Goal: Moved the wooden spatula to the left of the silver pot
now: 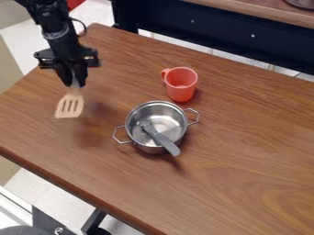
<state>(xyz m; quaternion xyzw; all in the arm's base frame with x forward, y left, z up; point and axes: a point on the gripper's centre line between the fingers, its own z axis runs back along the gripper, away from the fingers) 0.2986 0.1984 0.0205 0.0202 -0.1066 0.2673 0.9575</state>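
Observation:
My gripper hangs over the left part of the table, up and to the left of the pot, shut on the wooden spatula. The spatula points downward, with its slotted blade below the fingertips; its upper part is hidden between the fingers. Whether the blade touches the table I cannot tell. The silver pot stands near the middle of the table, its two wire handles out to the lower left and upper right. A grey-handled utensil rests in the pot, its handle over the rim.
A red cup stands on the wooden table behind the pot, slightly to the right. The table's front edge slants down from the left. Behind the table is a dark frame with a wooden top.

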